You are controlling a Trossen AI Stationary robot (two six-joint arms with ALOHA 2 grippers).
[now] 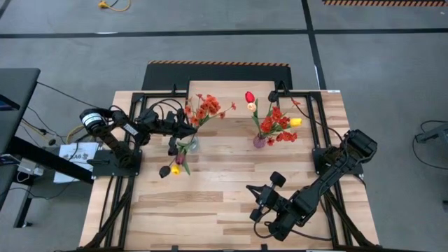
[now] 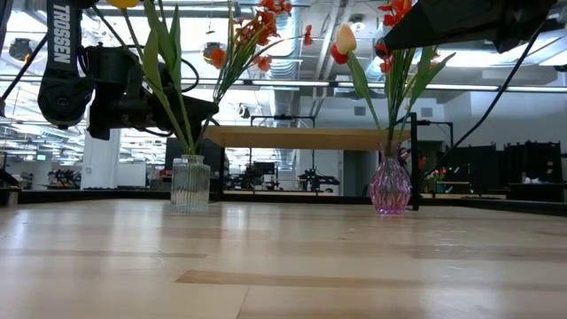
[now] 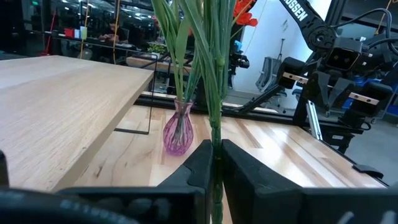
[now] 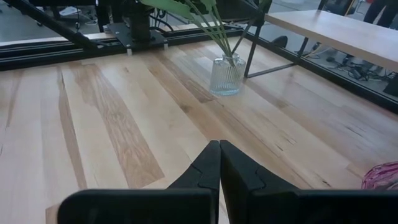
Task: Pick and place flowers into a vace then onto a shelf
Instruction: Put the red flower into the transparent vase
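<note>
— Where is your left pincer (image 1: 183, 130) right now?

— At the far left of the desk (image 1: 210, 210), just left of the clear ribbed vase (image 2: 190, 183). My fingers (image 3: 245, 177) are pinched on a green stem (image 3: 215, 149) (it runs straight up between them in the left wrist view). That stem belongs to the flowers (image 1: 201, 109) rising out of the clear vase, red-orange blossoms fanning toward the shelf (image 1: 231, 89). A yellow tulip (image 1: 175, 169) and a dark maroon one (image 1: 164, 171) hang out on the near side of the vase, over the desk.

— And the right one?

— My right pincer (image 1: 253, 194) hangs well above the near middle of the desk, well apart from both vases, fingers pressed together on nothing. From its wrist I see bare planks ahead, then the clear vase beside a thin black shelf leg (image 4: 254, 53).

— What stands around you?

— A pink vase (image 1: 259, 142) to the right of the clear one, with its own bunch (image 1: 276, 124): a red tulip (image 1: 249, 97), a yellow one (image 1: 295, 122), red blossoms. Both vases stand on the desk, just on the near side of the shelf, not on it. The shelf's light plank top lies along the far edge, nothing on it that I can see from above. My own left arm (image 2: 97, 80) crowds the clear vase from the left.
</note>
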